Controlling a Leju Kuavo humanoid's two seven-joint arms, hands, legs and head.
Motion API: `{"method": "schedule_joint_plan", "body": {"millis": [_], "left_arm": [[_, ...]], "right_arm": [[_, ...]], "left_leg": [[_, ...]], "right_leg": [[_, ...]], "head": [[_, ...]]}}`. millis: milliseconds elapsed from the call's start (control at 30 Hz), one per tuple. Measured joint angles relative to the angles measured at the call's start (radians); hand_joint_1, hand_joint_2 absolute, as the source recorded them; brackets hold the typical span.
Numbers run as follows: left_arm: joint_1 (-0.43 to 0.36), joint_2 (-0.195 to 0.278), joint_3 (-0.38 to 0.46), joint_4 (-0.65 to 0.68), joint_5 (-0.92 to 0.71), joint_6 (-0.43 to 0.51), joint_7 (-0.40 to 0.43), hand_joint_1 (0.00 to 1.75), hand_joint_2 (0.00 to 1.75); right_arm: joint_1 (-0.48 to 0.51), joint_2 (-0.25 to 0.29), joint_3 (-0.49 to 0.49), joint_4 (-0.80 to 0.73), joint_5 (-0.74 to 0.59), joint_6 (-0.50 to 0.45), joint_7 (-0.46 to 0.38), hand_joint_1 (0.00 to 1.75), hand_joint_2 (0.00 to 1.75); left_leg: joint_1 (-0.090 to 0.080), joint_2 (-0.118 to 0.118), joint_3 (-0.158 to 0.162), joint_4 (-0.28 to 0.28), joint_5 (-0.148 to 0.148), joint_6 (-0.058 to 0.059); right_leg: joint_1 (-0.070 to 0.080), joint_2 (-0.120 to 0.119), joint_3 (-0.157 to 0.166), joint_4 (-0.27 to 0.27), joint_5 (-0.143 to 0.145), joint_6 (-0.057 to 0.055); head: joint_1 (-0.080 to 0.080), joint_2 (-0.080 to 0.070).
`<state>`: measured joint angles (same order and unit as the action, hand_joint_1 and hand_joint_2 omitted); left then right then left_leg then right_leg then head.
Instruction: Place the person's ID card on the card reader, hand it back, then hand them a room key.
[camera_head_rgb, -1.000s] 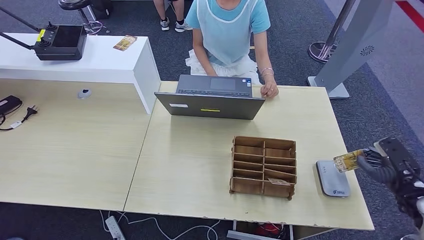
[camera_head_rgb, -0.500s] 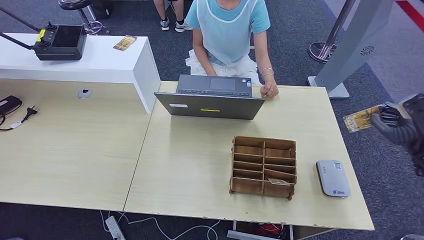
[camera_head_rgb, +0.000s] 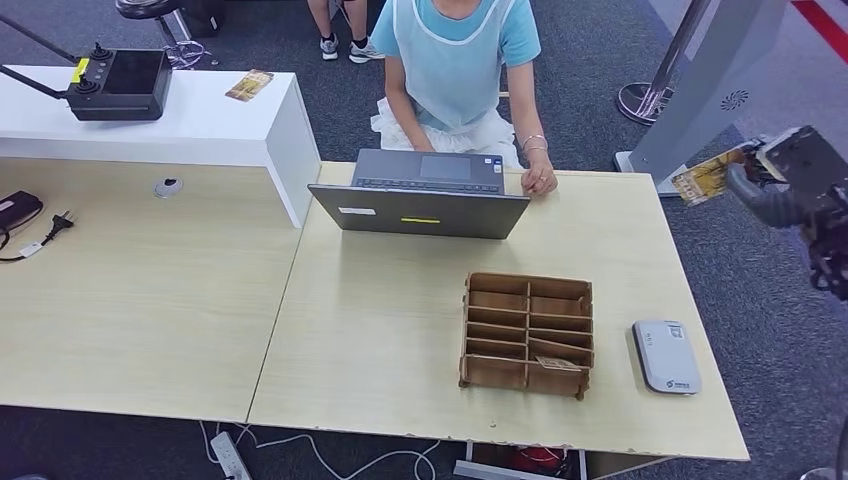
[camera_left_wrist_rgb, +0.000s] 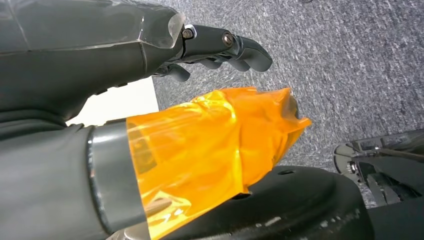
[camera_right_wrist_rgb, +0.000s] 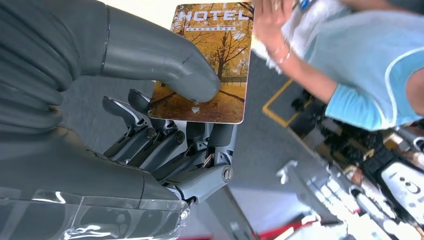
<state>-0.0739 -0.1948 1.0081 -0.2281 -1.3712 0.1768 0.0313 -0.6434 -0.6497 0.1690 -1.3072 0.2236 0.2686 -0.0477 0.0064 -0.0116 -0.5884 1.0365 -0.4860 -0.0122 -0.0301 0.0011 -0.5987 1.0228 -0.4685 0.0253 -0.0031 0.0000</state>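
My right hand (camera_head_rgb: 778, 182) hovers off the table's far right corner and pinches a card (camera_head_rgb: 706, 177) with autumn trees, printed HOTEL. In the right wrist view the thumb (camera_right_wrist_rgb: 165, 62) presses the card (camera_right_wrist_rgb: 210, 65) onto the fingers (camera_right_wrist_rgb: 170, 140), and the card points toward the person (camera_right_wrist_rgb: 360, 80). The white card reader (camera_head_rgb: 666, 356) lies bare at the table's near right. The person (camera_head_rgb: 455, 60) sits behind the laptop (camera_head_rgb: 425, 195) with one hand (camera_head_rgb: 539, 181) on the table. My left hand (camera_left_wrist_rgb: 215, 45) hangs over carpet, fingers loose, holding nothing.
A wooden slotted organizer (camera_head_rgb: 527, 333) stands left of the reader, with a card (camera_head_rgb: 558, 363) in a near slot. Another card (camera_head_rgb: 250, 85) and a black controller (camera_head_rgb: 120, 85) lie on the white counter (camera_head_rgb: 200, 125). A grey kiosk stand (camera_head_rgb: 700, 90) rises behind my right hand.
My right hand has lifted the card from just above the reader and carried it up and away, past the table's right edge to its far right corner.
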Motion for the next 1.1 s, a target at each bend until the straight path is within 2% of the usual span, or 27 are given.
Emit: {"method": "schedule_joint_plan", "body": {"millis": [133,233,500,800,1100], "left_arm": [[-0.004,-0.004,0.001,0.0,-0.004,-0.002,0.0,0.0,0.0],[-0.006,-0.007,0.001,0.0,-0.005,-0.003,0.0,0.0,0.0],[-0.008,-0.012,0.0,0.0,-0.011,-0.009,0.0,0.0,0.0],[-0.009,-0.012,-0.008,0.0,-0.025,-0.014,-0.008,0.0,0.0],[-0.011,-0.013,-0.021,0.0,-0.035,-0.016,-0.008,0.0,0.0]], "right_arm": [[-0.141,0.051,0.107,0.031,0.241,-0.104,0.072,1.75,1.75],[-0.236,0.103,0.184,0.078,0.348,-0.149,0.104,1.75,1.75],[-0.376,0.222,0.279,0.195,0.487,-0.21,0.125,1.75,1.75],[-0.501,0.368,0.331,0.364,0.604,-0.233,0.139,1.75,1.75],[-0.559,0.453,0.347,0.511,0.627,-0.238,0.169,1.75,1.75]], "left_leg": [[0.0,0.003,0.002,0.0,0.001,-0.001],[0.001,0.001,0.003,0.0,0.002,-0.002],[0.001,0.0,0.002,0.0,0.003,-0.002],[0.001,0.0,0.002,0.0,0.003,-0.002],[0.001,-0.001,0.002,0.0,0.003,-0.002]], "right_leg": [[0.0,0.003,0.0,0.0,0.0,0.0],[0.001,0.002,0.0,0.001,0.001,0.0],[0.001,0.001,0.0,0.001,0.001,0.0],[0.001,0.0,0.0,0.001,0.001,0.0],[0.001,0.0,0.0,0.001,0.001,0.0]], "head": [[0.0,0.0],[0.0,0.0],[0.0,0.0],[0.0,0.0],[0.0,0.0]]}}
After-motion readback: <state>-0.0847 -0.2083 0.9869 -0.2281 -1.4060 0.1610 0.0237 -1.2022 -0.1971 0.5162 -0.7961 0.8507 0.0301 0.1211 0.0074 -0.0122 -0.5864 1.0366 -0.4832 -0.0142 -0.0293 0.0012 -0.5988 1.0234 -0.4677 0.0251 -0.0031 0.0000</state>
